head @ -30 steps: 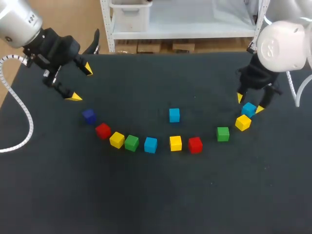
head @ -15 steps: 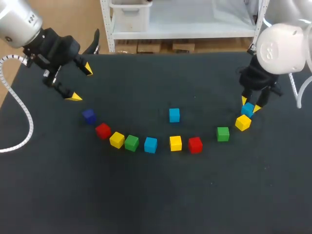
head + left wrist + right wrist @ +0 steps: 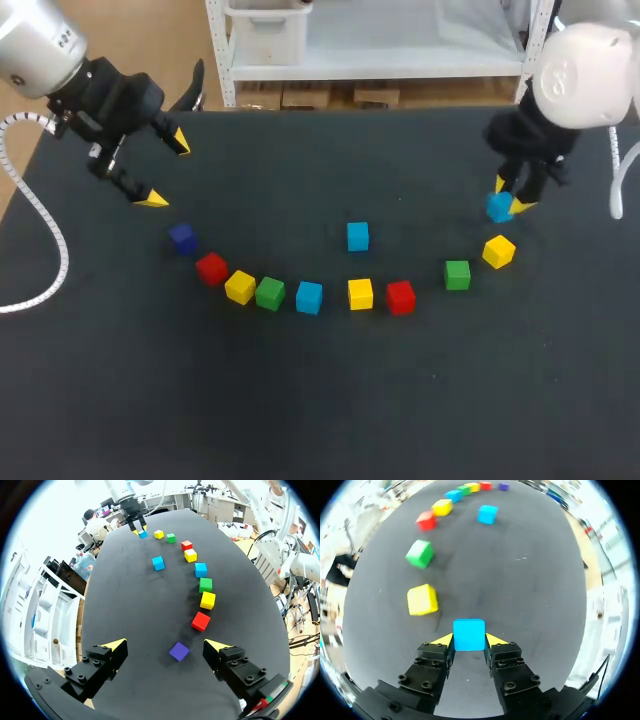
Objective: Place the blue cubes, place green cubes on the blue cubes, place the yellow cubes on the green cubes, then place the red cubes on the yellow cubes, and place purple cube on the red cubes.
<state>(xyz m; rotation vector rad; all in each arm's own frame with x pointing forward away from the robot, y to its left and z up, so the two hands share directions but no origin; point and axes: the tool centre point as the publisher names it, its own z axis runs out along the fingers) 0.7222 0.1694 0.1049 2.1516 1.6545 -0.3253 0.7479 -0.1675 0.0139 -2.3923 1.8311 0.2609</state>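
Right tool (image 3: 508, 196) is clamped on the held blue cube (image 3: 469, 634), with one yellow tip on each of two opposite faces. The cube is held at the far right of the worktop (image 3: 320, 400), just beyond the right-end yellow cube (image 3: 499, 251) and apart from it. Whether it is clear of the surface cannot be told.

Left tool (image 3: 167, 170) is spread wide with nothing gripped, located at the far left, apart from all cubes. In the left wrist view the purple cube (image 3: 179, 651) is seen ahead of it, untouched.

The other cubes are laid in an arc across the middle of the worktop, each resting singly on the surface. Left to right:
- purple cube
- left red cube (image 3: 211, 268)
- left yellow cube (image 3: 240, 287)
- left green cube (image 3: 269, 293)
- arc blue cube (image 3: 309, 297)
- middle yellow cube (image 3: 360, 293)
- right red cube (image 3: 401, 297)
- right green cube (image 3: 457, 274)
- right-end yellow cube

The left red, left yellow and left green cubes are packed close, touching or nearly so. The middle yellow cube and right red cube are just beside each other. The lone blue cube (image 3: 358, 236) is set apart, on the far side of the middle yellow cube.
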